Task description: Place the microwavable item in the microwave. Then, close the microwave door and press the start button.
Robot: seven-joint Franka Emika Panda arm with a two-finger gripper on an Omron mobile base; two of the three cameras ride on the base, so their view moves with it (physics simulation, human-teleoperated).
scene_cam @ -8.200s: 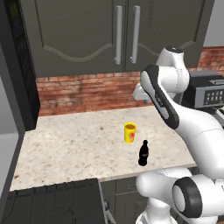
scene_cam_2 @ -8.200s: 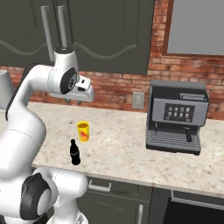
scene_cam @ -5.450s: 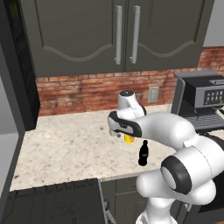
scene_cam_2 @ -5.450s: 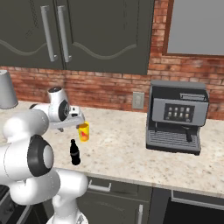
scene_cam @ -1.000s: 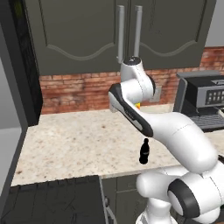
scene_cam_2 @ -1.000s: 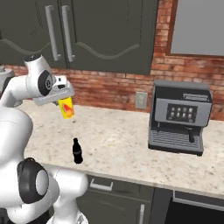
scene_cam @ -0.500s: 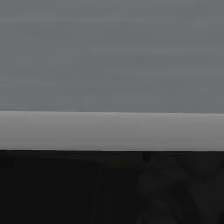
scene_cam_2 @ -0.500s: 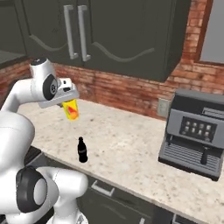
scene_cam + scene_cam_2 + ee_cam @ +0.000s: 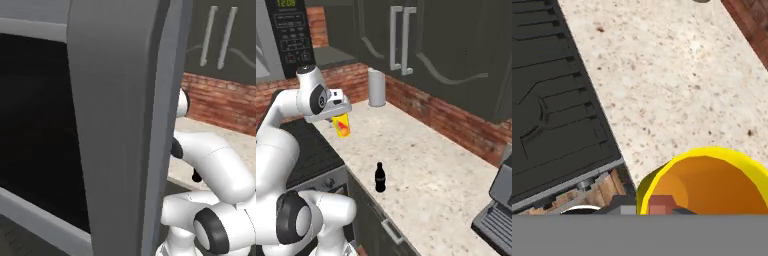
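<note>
Microwave door point(image 9: 120, 125): in the left base view, a grey frame edge close to the camera with dark glass to its left; it hides most of the arm.
Microwave point(image 9: 290, 32): black keypad panel at upper left of the right base view.
Gripper point(image 9: 340, 116): jaws closed on the yellow cup point(image 9: 342, 125), held tilted in the air above the counter's point(image 9: 426, 160) left edge, beside the black stovetop point(image 9: 308, 150).
Hand view: cup's open orange interior point(image 9: 712, 185) over speckled counter; the fingertips show at the bottom centre, at its rim.
Surroundings: grey canister point(image 9: 376, 87) by the brick wall, black bottle point(image 9: 380, 177) standing near the front edge, coffee machine point(image 9: 496, 215) at far right.
</note>
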